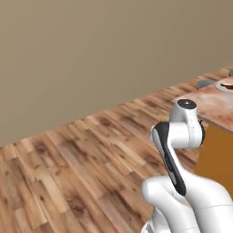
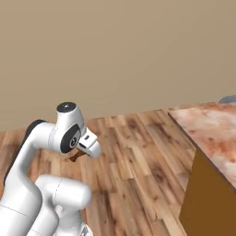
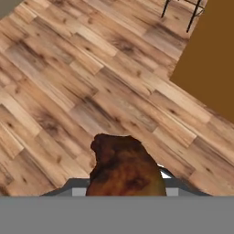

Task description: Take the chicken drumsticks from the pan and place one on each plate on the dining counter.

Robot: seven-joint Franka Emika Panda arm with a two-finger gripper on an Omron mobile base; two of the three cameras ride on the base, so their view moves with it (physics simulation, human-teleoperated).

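Note:
In the hand view a dark brown chicken drumstick (image 3: 123, 169) sits right in front of the camera, held over the wooden floor. From the right base view my gripper (image 2: 79, 155) points down beside the arm's elbow, shut on that drumstick (image 2: 76, 156), whose brown end sticks out below the hand. The dining counter (image 1: 214, 102) of marbled reddish stone lies ahead to the right, and its corner (image 2: 209, 129) is closer in the right base view. A plate (image 1: 226, 85) with a light grey rim rests on it at the far right edge.
Wooden plank floor (image 1: 82, 154) stretches ahead to a plain beige wall (image 1: 91, 54). The counter's orange base (image 3: 205, 68) stands at the right. Grey stool seats (image 1: 205, 83) (image 2: 228, 98) show beyond the counter, and dark stool legs (image 3: 192, 16) are at the hand view's top.

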